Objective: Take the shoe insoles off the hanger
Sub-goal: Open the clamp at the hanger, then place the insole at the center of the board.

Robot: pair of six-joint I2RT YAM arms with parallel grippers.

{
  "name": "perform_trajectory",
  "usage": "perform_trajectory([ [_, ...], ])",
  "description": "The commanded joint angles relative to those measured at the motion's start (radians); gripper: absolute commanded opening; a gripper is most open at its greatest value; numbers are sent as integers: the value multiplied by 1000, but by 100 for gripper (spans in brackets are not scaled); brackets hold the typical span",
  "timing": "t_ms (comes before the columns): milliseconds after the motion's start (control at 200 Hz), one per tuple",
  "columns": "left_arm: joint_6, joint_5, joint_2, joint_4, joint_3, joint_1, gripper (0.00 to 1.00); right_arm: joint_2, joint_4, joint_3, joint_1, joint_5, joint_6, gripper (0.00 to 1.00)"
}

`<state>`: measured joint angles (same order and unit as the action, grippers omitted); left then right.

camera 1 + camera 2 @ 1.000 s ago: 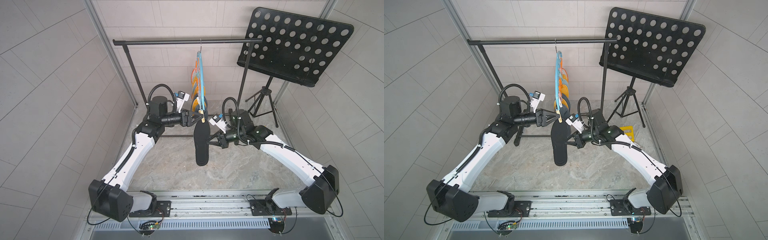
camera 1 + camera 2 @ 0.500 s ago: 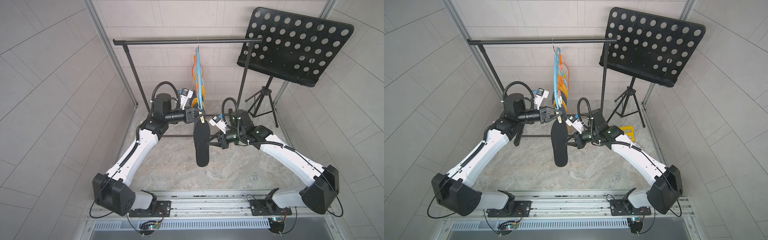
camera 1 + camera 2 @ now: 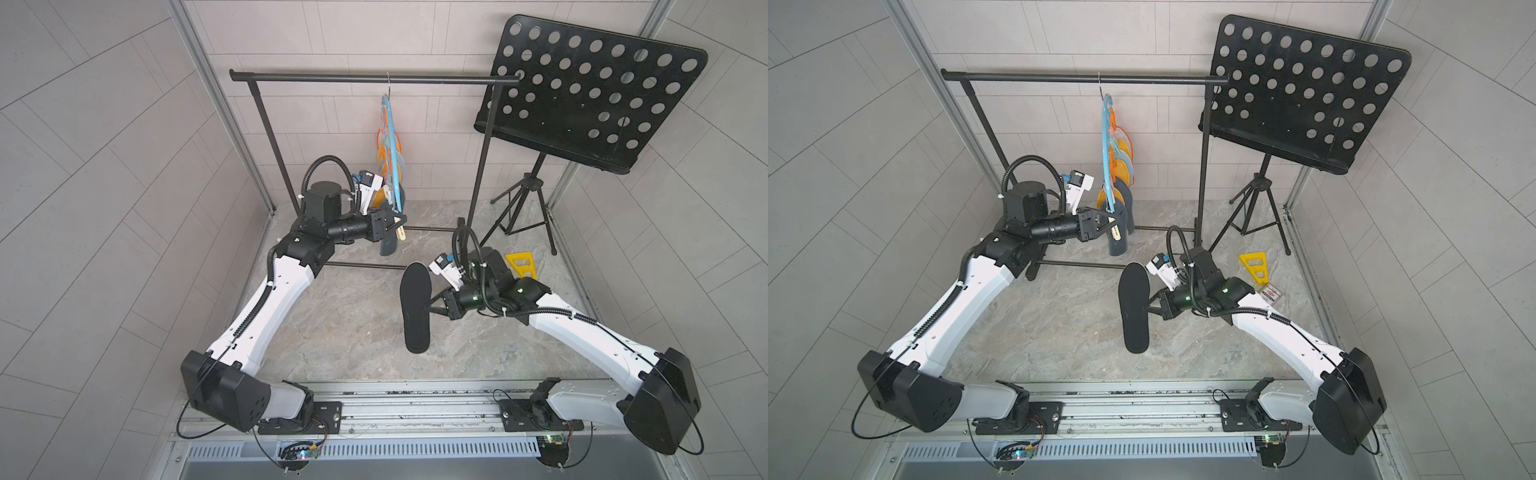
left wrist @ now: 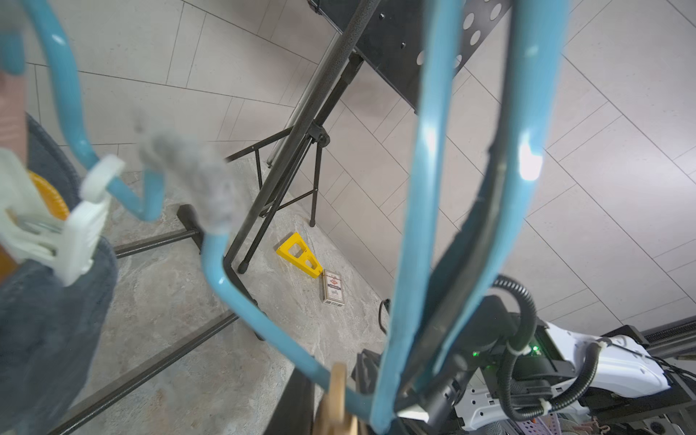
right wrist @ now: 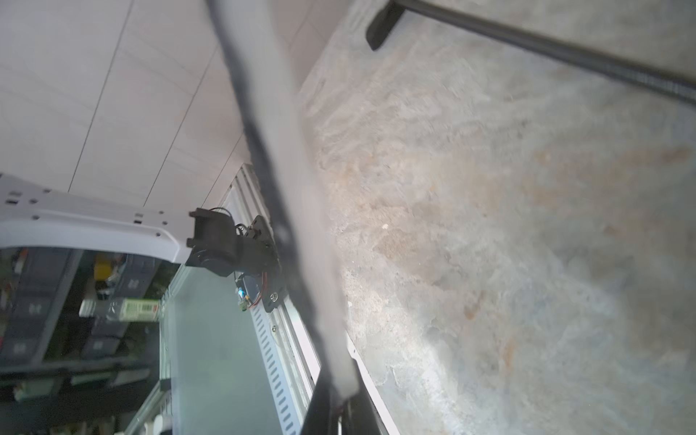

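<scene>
- Our left gripper [image 3: 1109, 223] is clenched on a cream plastic clip [image 3: 1118, 235] at the low end of the light-blue arched plastic hanger [image 4: 423, 188], which hangs from the black metal garment rail [image 3: 1059, 77].
- Clipped to that hanger, and left to remove, are several orange-yellow insoles [image 3: 1123, 146] and, lowest, a dark grey insole [image 3: 1116, 249]. They are edge-on to us, so we cannot count them exactly.
- The black foot-shaped insole [image 3: 1133, 313] is already off. It is held on edge in the air above the grey stone-patterned bench [image 3: 1059, 332], well apart from the hanger.
- Our right gripper [image 3: 1148, 309] grasps that insole at mid-length. We judge one insole removed and most of the job ahead.
</scene>
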<state>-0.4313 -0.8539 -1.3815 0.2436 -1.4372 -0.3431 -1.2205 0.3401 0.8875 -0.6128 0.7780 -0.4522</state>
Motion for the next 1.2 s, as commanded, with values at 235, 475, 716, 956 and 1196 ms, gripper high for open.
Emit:
perform_trajectory([
  [235,2,60,21,80,-34,2,0,-439,-368,149,-280,-240,-414,0],
  [475,-21,94,66,100,-10,1,0,-953,-383,690,-378,-208,-564,0],
  [716,7,102,90,114,38,2,0,-1324,-198,1213,-421,-186,-621,0],
  [956,21,106,92,125,57,1,0,-1573,-69,1596,-435,-133,-689,0],
  [1196,51,118,100,153,84,2,0,-1597,69,1663,-438,-168,-666,20],
])
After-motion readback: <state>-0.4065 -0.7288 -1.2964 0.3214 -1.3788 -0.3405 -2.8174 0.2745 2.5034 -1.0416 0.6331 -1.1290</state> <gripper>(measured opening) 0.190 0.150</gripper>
